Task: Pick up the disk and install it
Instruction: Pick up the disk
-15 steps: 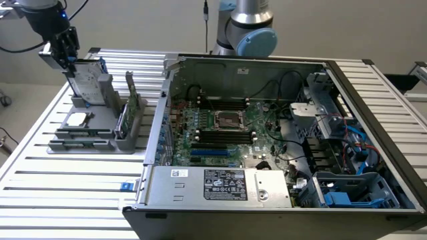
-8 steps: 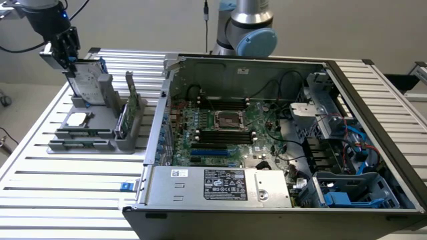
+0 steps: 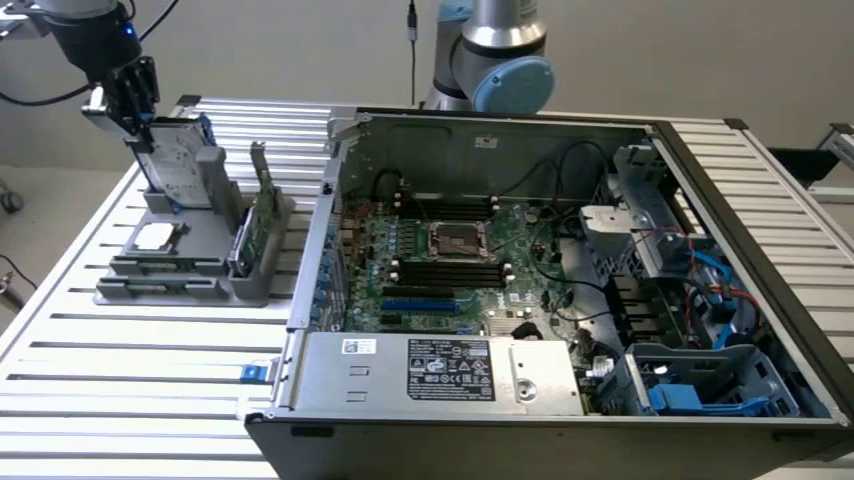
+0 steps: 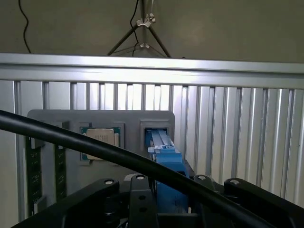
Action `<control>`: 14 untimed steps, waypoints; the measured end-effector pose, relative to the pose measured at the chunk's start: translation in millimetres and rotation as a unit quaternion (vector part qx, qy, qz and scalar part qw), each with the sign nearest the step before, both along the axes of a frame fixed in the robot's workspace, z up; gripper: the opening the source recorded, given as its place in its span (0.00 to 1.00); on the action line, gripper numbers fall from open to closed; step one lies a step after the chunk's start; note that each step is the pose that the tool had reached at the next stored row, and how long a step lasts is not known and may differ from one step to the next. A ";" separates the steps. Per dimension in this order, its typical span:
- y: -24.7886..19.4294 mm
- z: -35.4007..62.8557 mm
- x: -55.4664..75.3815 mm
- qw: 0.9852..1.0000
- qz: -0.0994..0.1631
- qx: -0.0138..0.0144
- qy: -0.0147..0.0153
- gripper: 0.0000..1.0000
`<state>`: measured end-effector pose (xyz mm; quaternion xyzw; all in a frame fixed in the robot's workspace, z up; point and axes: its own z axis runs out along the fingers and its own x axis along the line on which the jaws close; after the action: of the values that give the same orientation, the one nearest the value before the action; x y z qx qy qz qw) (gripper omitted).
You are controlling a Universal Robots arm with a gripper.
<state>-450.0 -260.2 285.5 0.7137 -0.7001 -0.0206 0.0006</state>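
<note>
The gripper is positioned at the top edge of the disk, which is stood upright in a grey rack directly beneath it. Whether the disk is clamped or merely approached cannot be told. A chip and a green stick are held in the same rack, near the gripper. The open computer is set well apart from the gripper, toward the exterior view's right, on the same slatted table.
</note>
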 end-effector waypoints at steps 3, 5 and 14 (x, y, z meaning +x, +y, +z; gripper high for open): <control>0.0 0.0 0.0 1.000 0.000 0.000 0.000 0.34; 0.0 0.0 0.0 1.000 0.000 0.000 0.000 0.33; 0.0 -1.8 -0.2 1.000 -0.003 -0.001 0.000 0.33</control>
<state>-450.2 -260.1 283.7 0.7119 -0.7020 -0.0202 0.0011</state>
